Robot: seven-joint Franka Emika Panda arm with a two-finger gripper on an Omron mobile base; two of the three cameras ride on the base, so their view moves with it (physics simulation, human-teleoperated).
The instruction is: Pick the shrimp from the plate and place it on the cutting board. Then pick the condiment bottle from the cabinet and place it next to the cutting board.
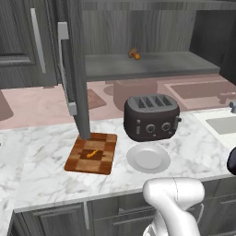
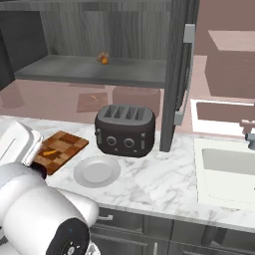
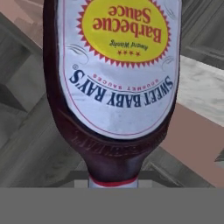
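The condiment bottle (image 3: 113, 70) looms close in the hand view, with a dark reddish-brown body and a white and yellow barbecue sauce label. Its neck points toward the hand, and my gripper is shut on it, the fingertips hidden under the bottle. The tiny orange shrimp (image 1: 93, 153) (image 2: 48, 153) lies on the checkered cutting board (image 1: 103, 161) (image 2: 64, 142). The round pale plate (image 1: 148, 159) (image 2: 97, 171) sits bare just right of the board. The cabinet stands open above the counter, with its grey shelf (image 1: 152, 67) (image 2: 74, 69) and door (image 1: 76, 69) (image 2: 177, 74).
A dark toaster (image 1: 151, 116) (image 2: 125, 130) stands behind the plate. A small orange-brown mushroom-like object (image 1: 134, 54) (image 2: 103, 58) rests on the cabinet shelf. The open door's lower edge hangs over the board's far end. A sink (image 1: 223, 124) (image 2: 229, 164) lies at the right.
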